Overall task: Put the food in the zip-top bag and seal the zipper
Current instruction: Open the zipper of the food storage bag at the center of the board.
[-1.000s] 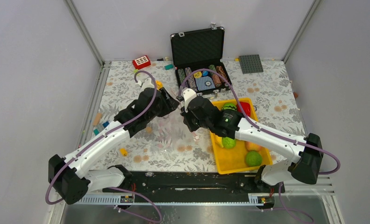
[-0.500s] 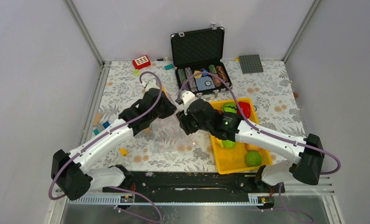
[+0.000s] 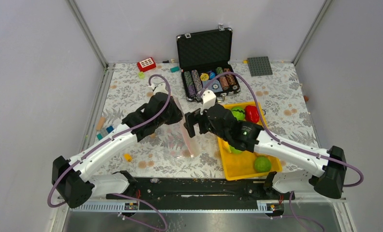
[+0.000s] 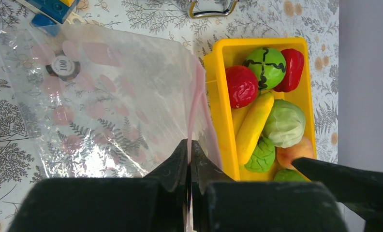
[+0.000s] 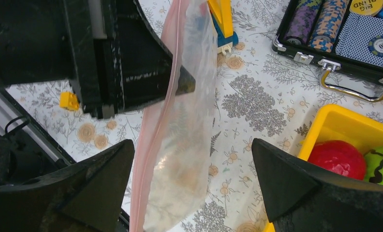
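The zip-top bag (image 4: 107, 96) is held up off the table (image 3: 131, 92) between the two arms, just left of the yellow tray (image 4: 218, 96). Its pink zipper (image 4: 195, 96) is the edge turned toward that tray. From above, the bag's long axis runs far to near, from the left claw (image 4: 189, 159) down toward the arm bases. The left claw is pressed together, pinching the bag at its zipper edge. The right claw (image 5: 192, 145) is spread wide and straddles the bag, one finger on each side, neither touching it as far as I can tell. The food (image 4: 252, 124) all lies in the tray, none in the bag. The right arm is nearer the food, and I judge it would swing right to fetch it.
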Controlling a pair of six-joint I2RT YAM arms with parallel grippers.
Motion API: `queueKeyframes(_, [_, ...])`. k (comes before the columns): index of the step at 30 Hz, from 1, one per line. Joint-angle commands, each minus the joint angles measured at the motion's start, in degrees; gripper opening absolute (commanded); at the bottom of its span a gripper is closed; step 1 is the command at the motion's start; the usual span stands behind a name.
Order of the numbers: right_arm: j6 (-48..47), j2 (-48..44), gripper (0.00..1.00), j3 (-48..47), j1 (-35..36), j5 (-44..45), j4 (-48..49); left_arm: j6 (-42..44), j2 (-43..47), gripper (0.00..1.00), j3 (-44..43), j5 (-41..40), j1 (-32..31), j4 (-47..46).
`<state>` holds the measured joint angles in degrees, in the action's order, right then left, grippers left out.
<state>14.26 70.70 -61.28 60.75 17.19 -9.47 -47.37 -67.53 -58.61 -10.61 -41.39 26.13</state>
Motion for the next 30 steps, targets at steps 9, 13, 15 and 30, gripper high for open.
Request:
queueKeyframes(9, [5.9, 7.6, 0.99, -2.9, 0.2, 8.5, 4.2, -1.1, -1.6, 0.0, -5.2, -0.5, -1.6, 2.3])
queueKeyframes(13, [6.3, 6.3, 0.97, -1.0, 0.3, 12.8, 4.1, -0.4, -1.6, 0.0, -5.5, -2.3, -1.9, 4.0])
queueKeyframes(15, [6.2, 5.7, 0.97, -0.2, 0.2, 13.9, 4.3, 0.7, -1.6, 0.0, -6.0, -2.1, -2.0, 4.0])
queueKeyframes(30, [3.5, 9.5, 0.48, -2.4, 0.2, 15.1, 1.1, 10.2, 0.0, 0.0, -9.4, -1.0, -3.0, 11.5])
